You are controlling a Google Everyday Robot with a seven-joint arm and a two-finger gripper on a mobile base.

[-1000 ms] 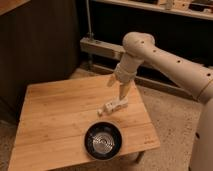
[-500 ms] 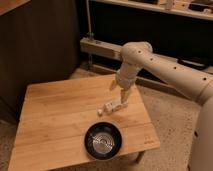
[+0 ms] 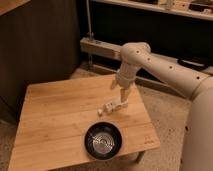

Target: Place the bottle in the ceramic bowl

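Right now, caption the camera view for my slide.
Gripper above small white plastic bottle on wooden table; glossy black ceramic bowl empty nearby.

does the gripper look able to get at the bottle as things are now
Probably yes. The gripper is well above the wooden table, over one end of the bottle, and nothing stands between them. The ceramic bowl sits apart, nearer the table's front edge.

The end effector (image 3: 123,102) is well above the right end of the bottle (image 3: 110,106) on the surface (image 3: 50,120); the ceramic bowl (image 3: 103,142) sits nearer.
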